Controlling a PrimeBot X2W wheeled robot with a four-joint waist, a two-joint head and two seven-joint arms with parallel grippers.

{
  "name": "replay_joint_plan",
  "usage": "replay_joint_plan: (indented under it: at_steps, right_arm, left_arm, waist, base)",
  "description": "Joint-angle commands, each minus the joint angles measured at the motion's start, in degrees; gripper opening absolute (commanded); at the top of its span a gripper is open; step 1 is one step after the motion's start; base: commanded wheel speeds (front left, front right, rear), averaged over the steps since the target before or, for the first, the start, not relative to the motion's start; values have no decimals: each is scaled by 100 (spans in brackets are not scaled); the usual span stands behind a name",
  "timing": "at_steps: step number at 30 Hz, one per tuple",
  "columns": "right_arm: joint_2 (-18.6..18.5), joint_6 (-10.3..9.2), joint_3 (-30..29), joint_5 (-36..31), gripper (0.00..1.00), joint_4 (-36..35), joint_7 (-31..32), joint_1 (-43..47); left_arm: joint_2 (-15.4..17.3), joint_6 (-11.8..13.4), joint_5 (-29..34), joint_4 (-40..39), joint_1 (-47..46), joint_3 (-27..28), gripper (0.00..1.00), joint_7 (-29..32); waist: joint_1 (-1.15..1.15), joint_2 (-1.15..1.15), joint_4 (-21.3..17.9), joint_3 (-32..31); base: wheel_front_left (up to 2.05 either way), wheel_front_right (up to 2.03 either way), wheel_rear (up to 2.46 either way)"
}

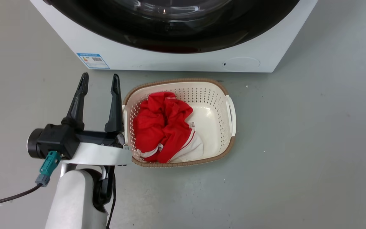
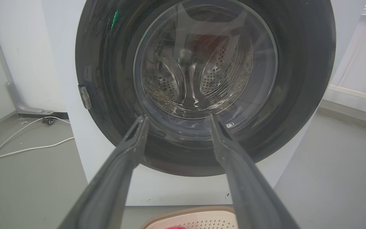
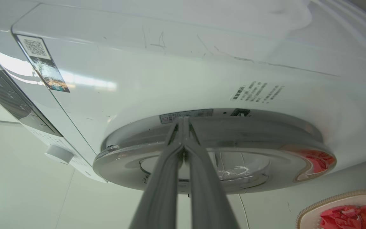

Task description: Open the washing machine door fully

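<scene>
Head view cuts off the washing machine door; left gripper spread, right gripper closed at its rim.

White forearm, black gripper, teal plug.

The laundry basket of red clothes sits on the floor close before the washing machine, blocking the low middle way to the door. Bare floor lies open on both sides of it. The left claw, fingers spread, stands just beside the basket's left rim, with open air ahead to the door. The right claw, fingers together, meets the door's thick edge. White cables trail beside the machine.
</scene>
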Motion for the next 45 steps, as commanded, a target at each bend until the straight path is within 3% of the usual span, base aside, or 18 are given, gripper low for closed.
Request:
replay_joint_plan:
  at_steps: [1,11,23,32,45]
  right_arm:
    - [78,0,134,-52,0,130,53,-235]
    - [473,0,879,-302,0,909,339,-1358]
    - [731,0,1205,-411,0,1457,585,-1931]
    - [805,0,1246,-330,0,1452,1084,-2057]
    - [708,0,1292,-237,0,1010,1769,-1436]
  left_arm:
    - [4,8,4,-36,-96,-17,100,-15]
    - [3,42,-30,-172,-272,-92,100,-15]
    - [2,34,-43,-217,-376,-110,100,-15]
    - [3,28,-47,-176,-406,-144,100,-15]
    - [3,75,-39,-88,-291,-145,100,-15]
  waist:
    - [-1,0,34,112]
    - [-1,0,117,491]
    - [-1,0,135,746]
    - [-1,0,122,779]
    - [-1,0,18,489]
  base:
    - [0,0,0]
    - [0,0,0]
    - [0,0,0]
    - [0,0,0]
    - [0,0,0]
